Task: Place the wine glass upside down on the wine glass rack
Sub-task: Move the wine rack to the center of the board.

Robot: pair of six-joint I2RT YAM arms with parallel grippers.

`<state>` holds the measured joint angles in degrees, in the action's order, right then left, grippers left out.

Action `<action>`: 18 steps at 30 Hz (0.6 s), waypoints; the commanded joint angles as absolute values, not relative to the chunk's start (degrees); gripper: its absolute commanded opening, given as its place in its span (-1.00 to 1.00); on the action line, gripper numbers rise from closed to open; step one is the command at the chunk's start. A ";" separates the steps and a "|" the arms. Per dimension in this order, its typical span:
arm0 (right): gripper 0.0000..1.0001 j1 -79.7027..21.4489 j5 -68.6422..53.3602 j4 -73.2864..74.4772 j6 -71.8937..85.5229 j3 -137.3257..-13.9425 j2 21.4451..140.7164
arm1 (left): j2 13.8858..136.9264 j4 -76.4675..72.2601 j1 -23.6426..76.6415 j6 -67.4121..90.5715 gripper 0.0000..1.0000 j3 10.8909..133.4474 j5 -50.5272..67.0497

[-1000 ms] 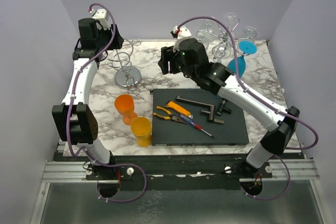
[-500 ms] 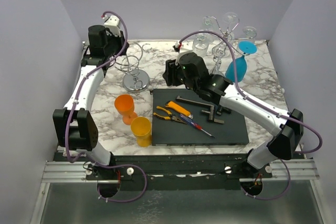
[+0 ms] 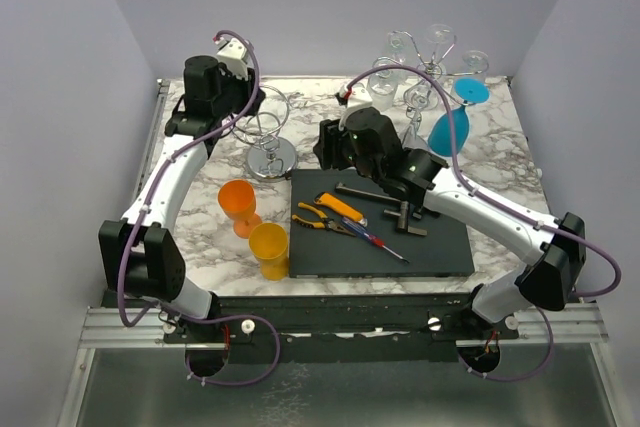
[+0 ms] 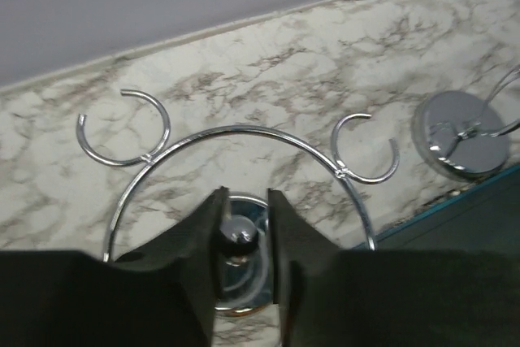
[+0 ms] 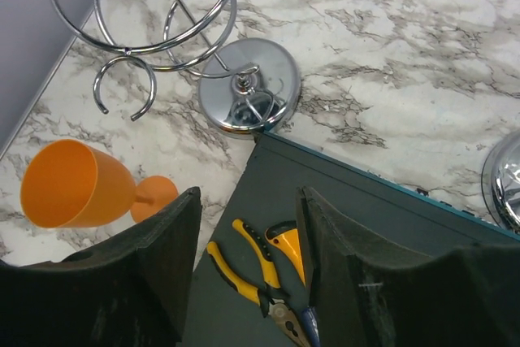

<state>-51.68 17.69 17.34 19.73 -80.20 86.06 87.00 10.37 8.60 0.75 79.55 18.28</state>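
Dragging rack (image 3: 272,157) rightward, left end effector (image 4: 244,205) (clamped on its knob (image 4: 241,236)).

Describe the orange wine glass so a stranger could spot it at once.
Start at the dark tool mat on the marble table. Just off its left edge are two glasses; the orange wine glass is the farther one, behind the yellow glass.

White arm links (image 3: 170,182), black joints (image 3: 140,257), purple cables (image 3: 604,267), black tool fingers (image 5: 166,258).

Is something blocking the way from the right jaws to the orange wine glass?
The metal rack partly is. The right gripper, jaws open, hangs over the dark mat's edge; the rack's round base and the mat's corner lie between it and the orange wine glass.
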 commanded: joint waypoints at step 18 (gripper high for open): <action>0.55 -63.44 16.44 22.90 20.61 -97.29 101.19 | 69.27 33.74 7.61 1.67 0.97 91.42 19.88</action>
<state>-60.82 17.26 19.81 20.21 -92.42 95.04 74.91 23.22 8.29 2.48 89.12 19.20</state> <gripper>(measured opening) 0.751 0.987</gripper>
